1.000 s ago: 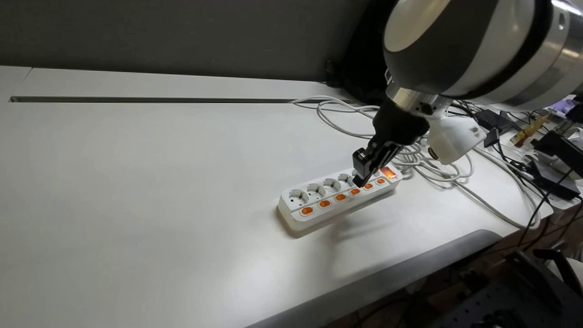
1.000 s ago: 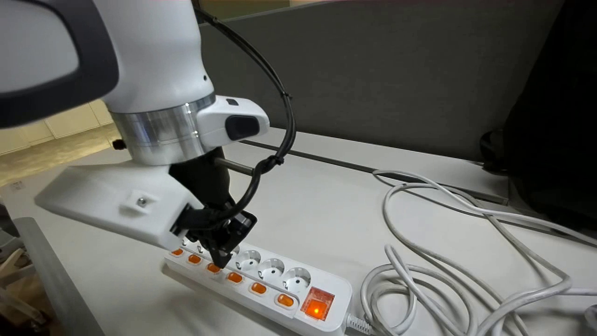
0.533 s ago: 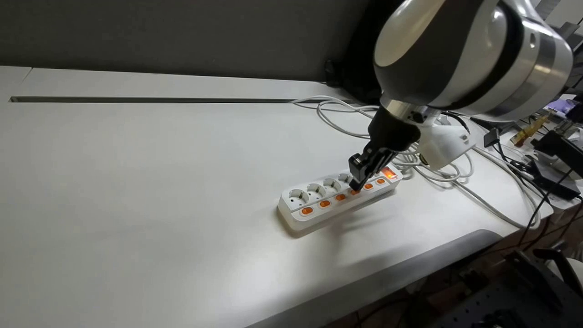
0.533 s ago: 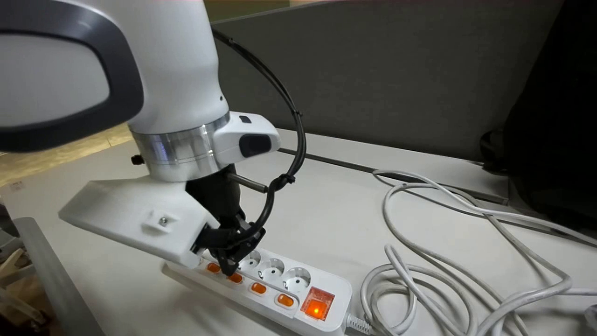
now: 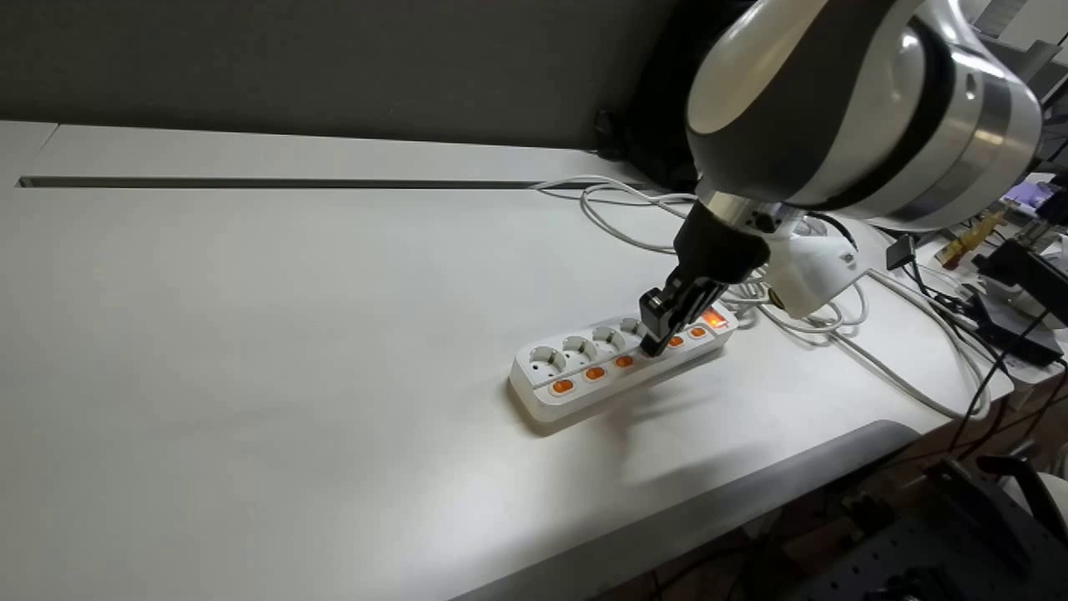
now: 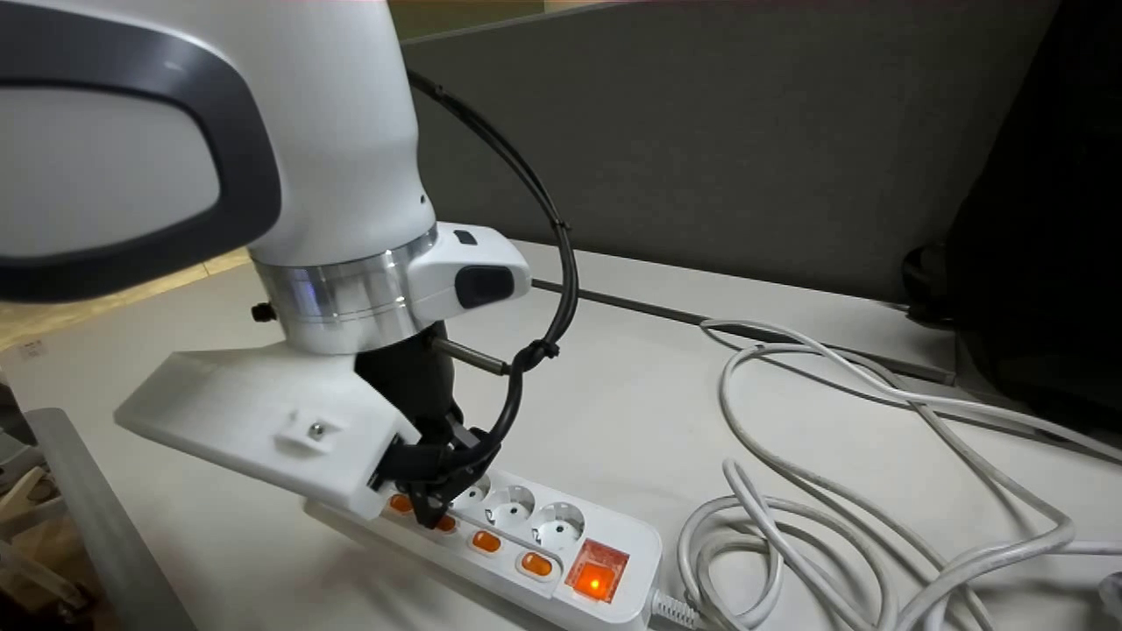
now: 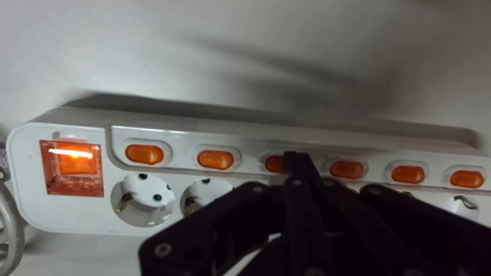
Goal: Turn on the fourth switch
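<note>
slightly lower than half a second ago, the robotiq gripper (image 5: pixel 654 345) has come down at the fourth orange rocker switch (image 7: pixel 274 164), counted from the end of the white power strip (image 5: pixel 613 386) away from the lit main switch (image 5: pixel 714 318). in an exterior view, the black fingers (image 5: pixel 657 325) slant down to the strip on the white desk (image 5: pixel 292 351) and hide that switch, with three orange switches (image 5: pixel 624 361) showing beyond it and two between it and the main switch. in an exterior view, a sliver of the fourth switch shows beside the fingers, a black cable (image 6: pixel 571 272) loops down beside the arm (image 6: pixel 342 131), and white cords (image 6: pixel 726 394) lie in coils on the desk near the strip's lit end. in the wrist view, the fingertips (image 7: pixel 290 163) are pressed together, covering the right part of the fourth switch; whether they touch it cannot be told. schuko sockets (image 7: pixel 145 189) run along the strip beside the switches.
</note>
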`<control>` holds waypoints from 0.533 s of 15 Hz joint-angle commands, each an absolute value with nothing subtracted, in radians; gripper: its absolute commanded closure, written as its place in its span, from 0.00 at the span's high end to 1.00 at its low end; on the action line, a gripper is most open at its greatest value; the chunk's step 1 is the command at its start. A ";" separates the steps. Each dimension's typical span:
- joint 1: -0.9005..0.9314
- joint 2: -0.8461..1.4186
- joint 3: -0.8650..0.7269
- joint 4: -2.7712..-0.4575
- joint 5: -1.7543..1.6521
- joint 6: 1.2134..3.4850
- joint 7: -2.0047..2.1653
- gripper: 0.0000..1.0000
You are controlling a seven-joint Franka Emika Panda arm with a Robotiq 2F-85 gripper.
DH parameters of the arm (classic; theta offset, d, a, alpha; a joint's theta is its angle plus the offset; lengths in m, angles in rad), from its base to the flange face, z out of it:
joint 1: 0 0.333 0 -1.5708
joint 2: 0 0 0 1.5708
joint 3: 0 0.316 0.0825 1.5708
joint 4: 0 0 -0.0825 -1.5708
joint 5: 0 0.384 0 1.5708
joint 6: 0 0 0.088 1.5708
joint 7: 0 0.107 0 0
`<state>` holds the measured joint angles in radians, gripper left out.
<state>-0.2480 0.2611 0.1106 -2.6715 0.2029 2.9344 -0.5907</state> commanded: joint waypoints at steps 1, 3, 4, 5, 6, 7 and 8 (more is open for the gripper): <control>-0.249 0.280 0.100 -2.689 0.140 2.991 -0.564 0.00; -0.231 0.281 0.079 -2.717 0.090 3.059 -0.541 0.00; -0.218 0.282 0.063 -2.734 0.056 3.096 -0.524 0.00; -0.195 0.282 0.034 -2.756 0.010 3.144 -0.498 0.00; -0.164 0.283 -0.006 -2.772 -0.038 3.185 -0.469 0.00; -0.120 0.287 -0.061 -2.787 -0.082 3.219 -0.438 0.00; -0.067 0.292 -0.123 -2.797 -0.110 3.241 -0.418 0.00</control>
